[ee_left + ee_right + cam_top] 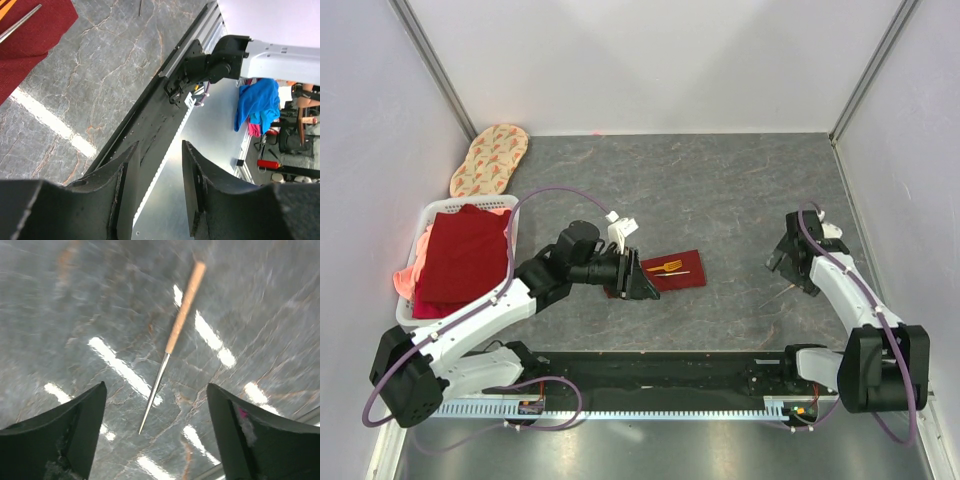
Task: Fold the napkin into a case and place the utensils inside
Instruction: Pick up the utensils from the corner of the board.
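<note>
From above, your left gripper (638, 276) sits at the left end of the case (672, 272), the dark red napkin folded into a small flat rectangle in the middle of the table (740, 190). A gold fork (669, 265) and a thin silver piece (673, 273) lie on top of the cloth, not tucked in. That view does not show you how the left jaws stand. The left wrist camera does: the two fingers (192, 185) are partly apart with nothing between them, and they point back over the black base rail (150, 125). Only a corner of the red cloth, the silver piece and part of the gold fork show at its upper left.

Your right gripper (790, 265) is well apart from the case, over bare table on the right. The top view gives only a faint thin line below it. The right wrist camera shows it to be an orange-handled utensil (175, 335) with a slim silver shaft, lying flat on the table between wide-spread, empty fingers (75, 425), touching neither.

Only the top view shows the white basket (420, 225) of red and pink cloths on the left and the oval patterned mat (490, 158) behind it.
</note>
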